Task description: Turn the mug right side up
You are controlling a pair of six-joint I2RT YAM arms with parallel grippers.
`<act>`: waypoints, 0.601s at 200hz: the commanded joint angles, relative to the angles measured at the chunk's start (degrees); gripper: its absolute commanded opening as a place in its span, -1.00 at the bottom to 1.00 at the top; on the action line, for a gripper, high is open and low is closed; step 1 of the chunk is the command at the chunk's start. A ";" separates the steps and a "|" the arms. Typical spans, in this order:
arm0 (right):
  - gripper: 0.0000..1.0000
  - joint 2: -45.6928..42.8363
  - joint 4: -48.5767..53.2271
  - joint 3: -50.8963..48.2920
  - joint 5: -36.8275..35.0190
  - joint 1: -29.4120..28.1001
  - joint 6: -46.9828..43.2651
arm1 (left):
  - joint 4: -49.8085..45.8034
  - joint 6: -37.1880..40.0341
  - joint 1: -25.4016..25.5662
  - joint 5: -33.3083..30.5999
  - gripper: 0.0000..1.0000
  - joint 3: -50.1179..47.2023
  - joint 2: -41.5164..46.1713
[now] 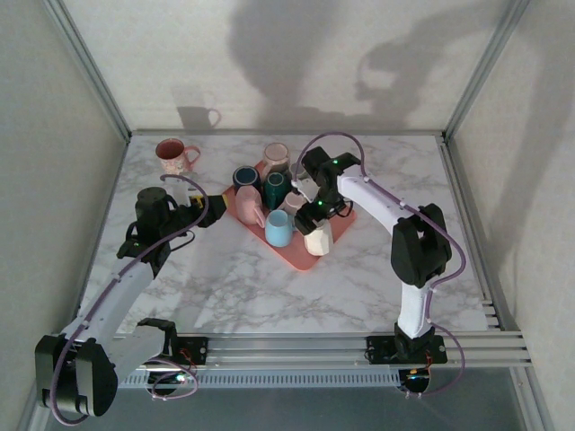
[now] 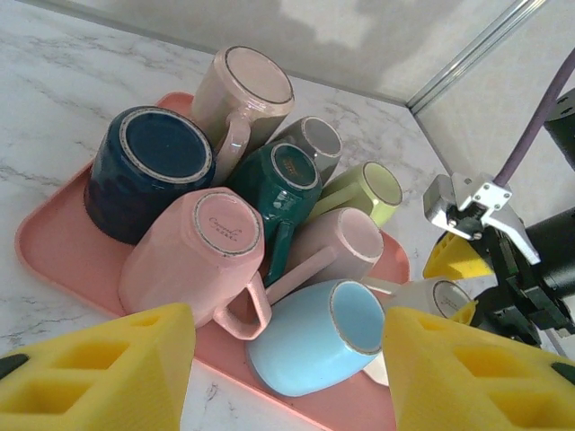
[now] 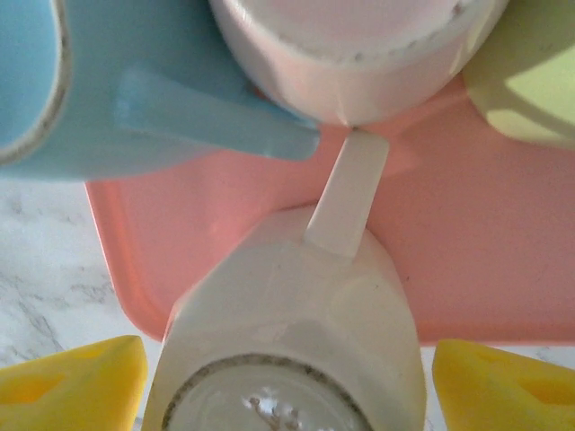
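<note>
white mug [image 3: 296,323]: at the 5 o'clock corner of the pink tray [image 3: 503,269], bottom facing the right wrist cam, handle at 12
right gripper [image 3: 287,382]: open wide, one finger either side of that mug
left gripper [image 2: 283,368]: open, nothing in it, at the tray's 9 o'clock

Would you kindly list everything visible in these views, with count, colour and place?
table: one, white marble, underneath.
tray: one, pink, table centre.
pink mugs: two, pink, one at tray's far end, one at its left.
navy mug, dark green mug, grey mug, light green mug, pale pink mug, light blue mug, white mug: one each, piled on tray.
speckled mug: one, pink, upright, far-left table.
left gripper: one, yellow fingers, open, left of tray.
right gripper: one, yellow fingers, open around white mug.
</note>
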State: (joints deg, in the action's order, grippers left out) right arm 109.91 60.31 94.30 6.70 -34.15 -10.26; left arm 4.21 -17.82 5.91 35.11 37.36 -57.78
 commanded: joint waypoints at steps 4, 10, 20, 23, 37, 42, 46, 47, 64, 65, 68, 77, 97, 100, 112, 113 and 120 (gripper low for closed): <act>0.80 -3.41 -2.66 -1.20 1.50 0.13 5.48 | 0.46 0.51 0.35 -0.41 0.14 -0.54 1.25; 0.83 -4.12 -2.59 -1.06 0.73 0.14 6.82 | 0.33 0.51 0.33 -0.40 0.14 -0.54 1.39; 0.88 -5.19 -1.99 -0.67 -1.13 0.09 10.12 | -0.02 0.59 0.35 -0.46 0.15 -0.37 1.51; 0.90 -5.58 -1.66 -0.43 -1.56 0.10 11.33 | -0.16 0.60 0.40 -0.53 0.15 -0.29 1.54; 0.93 -7.85 -0.82 -0.19 -2.69 0.10 17.95 | -0.82 0.60 0.33 -0.92 0.15 0.15 1.78; 0.93 -8.60 -0.87 -0.30 -2.66 0.11 19.82 | -1.00 0.45 0.33 -1.06 0.14 0.29 1.75; 0.96 -9.35 -0.87 -0.51 -2.60 0.12 21.53 | -1.08 0.22 0.33 -1.26 0.14 0.38 1.85; 0.97 -9.53 -0.93 -0.56 -2.54 0.13 21.91 | -1.11 0.15 0.33 -1.31 0.14 0.40 1.87; 0.98 -12.94 -1.25 -1.68 -2.41 0.13 28.78 | -1.43 -0.67 0.33 -1.64 0.15 0.78 1.83; 0.97 -13.17 -1.34 -1.76 -2.40 0.13 29.14 | -1.41 -0.70 0.33 -1.63 0.15 0.82 1.81; 0.97 -13.75 -1.42 -1.96 -2.44 0.12 29.98 | -1.33 -0.84 0.35 -1.56 0.15 0.85 1.94; 0.95 -15.40 -1.39 -2.71 -3.09 0.12 33.51 | -1.15 -1.07 0.33 -1.32 0.15 0.91 2.05; 0.88 -18.11 -0.85 -4.10 -4.27 0.16 41.70 | -0.96 -1.01 0.33 -1.34 0.16 0.80 2.65; 0.87 -18.40 -0.81 -4.43 -4.26 0.22 43.13 | -0.89 -0.94 0.33 -1.36 0.16 0.78 2.67; 0.81 -19.48 -1.63 -5.92 -2.68 0.24 48.32 | -0.79 -0.75 0.33 -1.35 0.16 0.78 2.83; 0.81 -19.56 -1.75 -6.03 -2.62 0.28 48.93 | -0.83 -0.78 0.33 -1.36 0.16 0.78 2.84; 0.78 -20.03 -2.15 -6.84 -2.13 0.26 52.65 | -0.78 -0.58 0.33 -1.28 0.16 0.87 2.77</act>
State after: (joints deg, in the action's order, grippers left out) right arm 91.20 58.04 90.76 4.16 -34.11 26.59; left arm 3.16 -18.26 5.91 34.50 37.36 -56.23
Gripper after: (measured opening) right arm 0.912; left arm 0.578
